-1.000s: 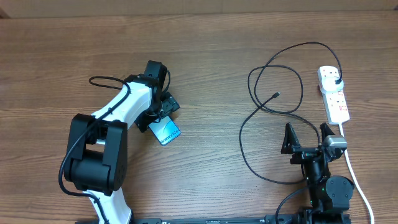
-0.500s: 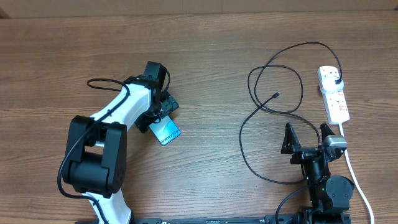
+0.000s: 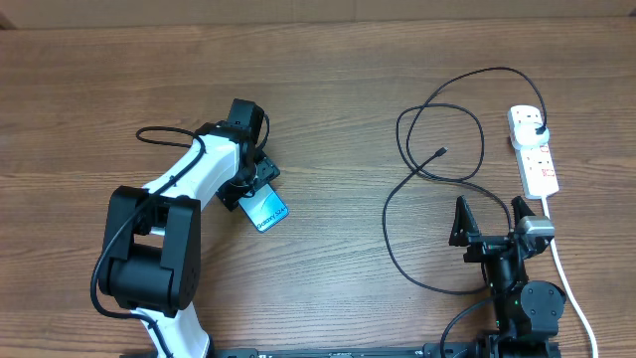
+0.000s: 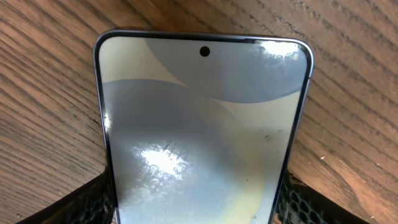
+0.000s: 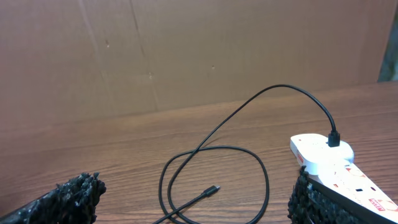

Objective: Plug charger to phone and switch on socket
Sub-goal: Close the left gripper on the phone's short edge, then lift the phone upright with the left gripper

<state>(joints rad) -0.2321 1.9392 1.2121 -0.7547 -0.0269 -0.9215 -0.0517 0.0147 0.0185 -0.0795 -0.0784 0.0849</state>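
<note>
The phone (image 3: 266, 211) lies on the wooden table with its light blue screen up. My left gripper (image 3: 252, 183) is shut on its upper end. In the left wrist view the phone (image 4: 199, 112) fills the space between the gripper's (image 4: 196, 202) two fingers, which press its side edges. The charger cable (image 3: 434, 129) lies in loops at the right, with its connector tip (image 3: 440, 152) free and its plug head (image 3: 538, 129) in the socket (image 3: 537, 159). My right gripper (image 3: 490, 221) is open and empty, below the loops. The right wrist view shows the tip (image 5: 213, 188), the socket (image 5: 329, 163) and the open gripper (image 5: 193, 202).
The socket's thick white cord (image 3: 568, 283) runs down the right side past my right arm. A brown cardboard wall (image 5: 186, 50) stands behind the table's far edge.
My left gripper's fingers have closed in slightly onto the phone. The phone, cable and right arm have not moved.
</note>
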